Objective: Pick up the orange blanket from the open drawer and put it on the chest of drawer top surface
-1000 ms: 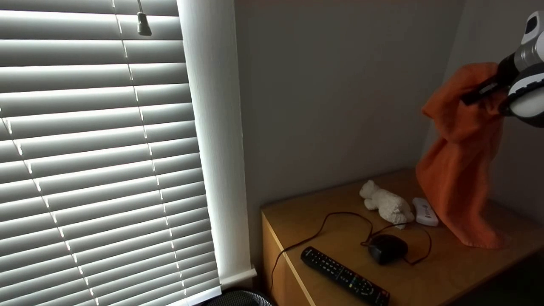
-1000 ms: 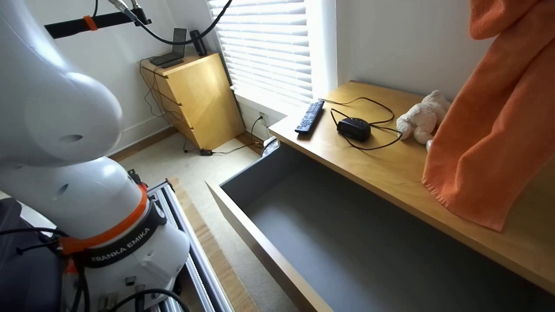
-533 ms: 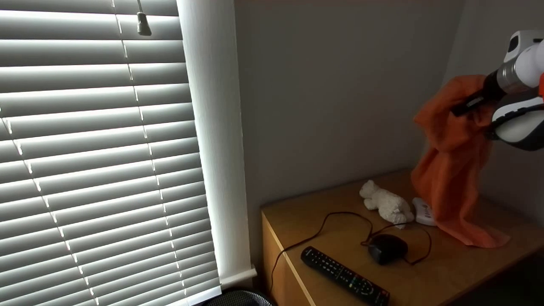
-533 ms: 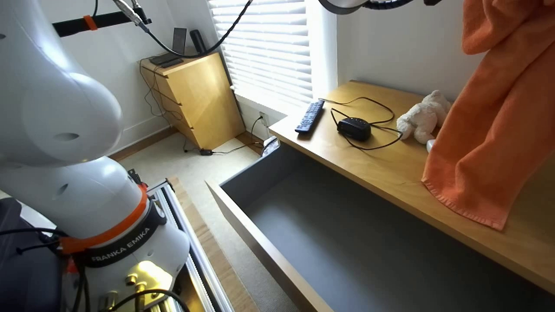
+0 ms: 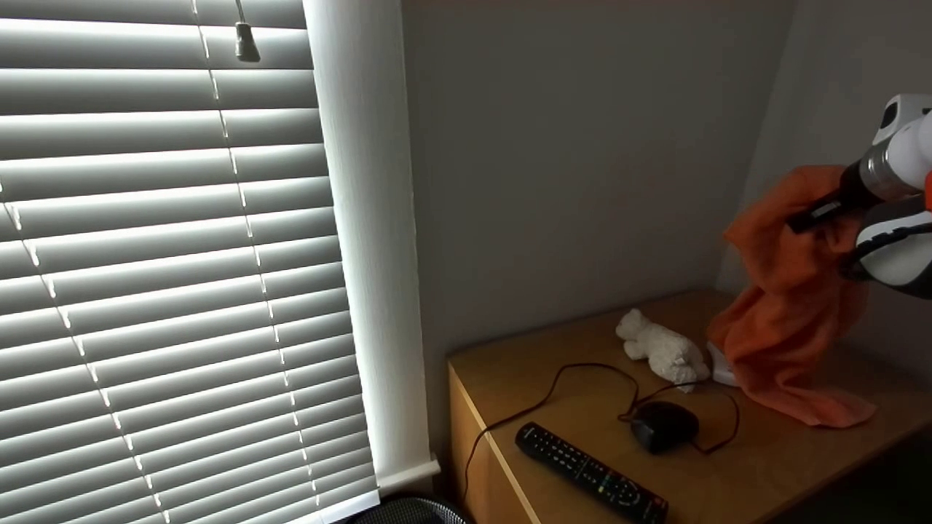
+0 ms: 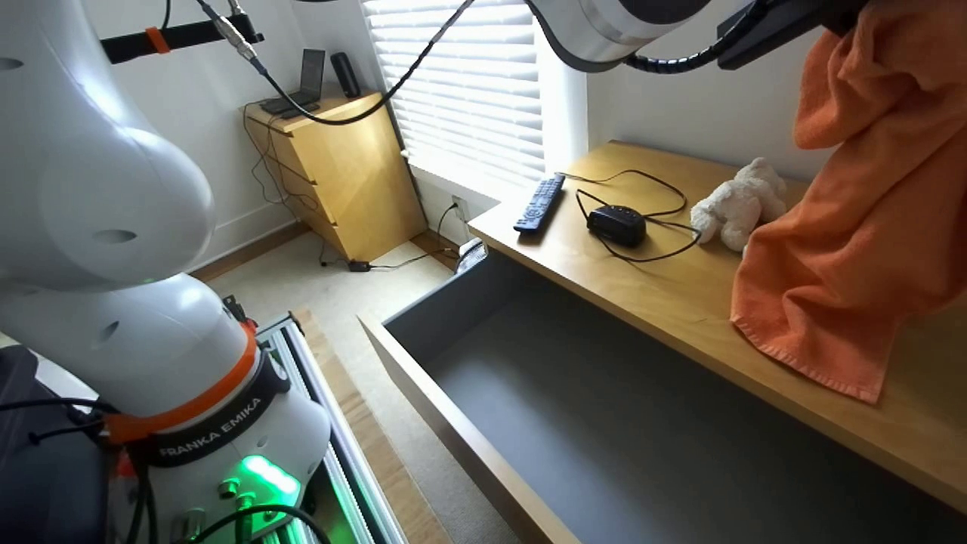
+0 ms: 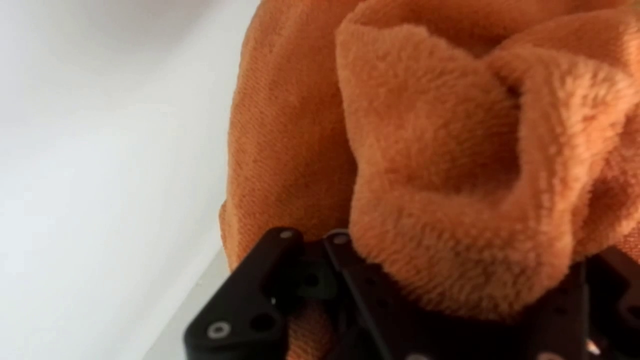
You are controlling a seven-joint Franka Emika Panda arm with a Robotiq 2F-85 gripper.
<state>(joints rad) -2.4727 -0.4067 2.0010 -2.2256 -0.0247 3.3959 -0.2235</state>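
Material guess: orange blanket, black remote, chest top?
Orange blanket: plush fabric, probably fleece; fuzzy pile in the wrist view.
Black remote: likely matte plastic; opaque dark case, small buttons.
Chest top: wood or laminate, unclear which; satin, honey-toned, softly reflecting light.

A black device point(image 6: 616, 225) sits between remote point(image 6: 540, 202) and plush toy point(image 6: 739, 204).
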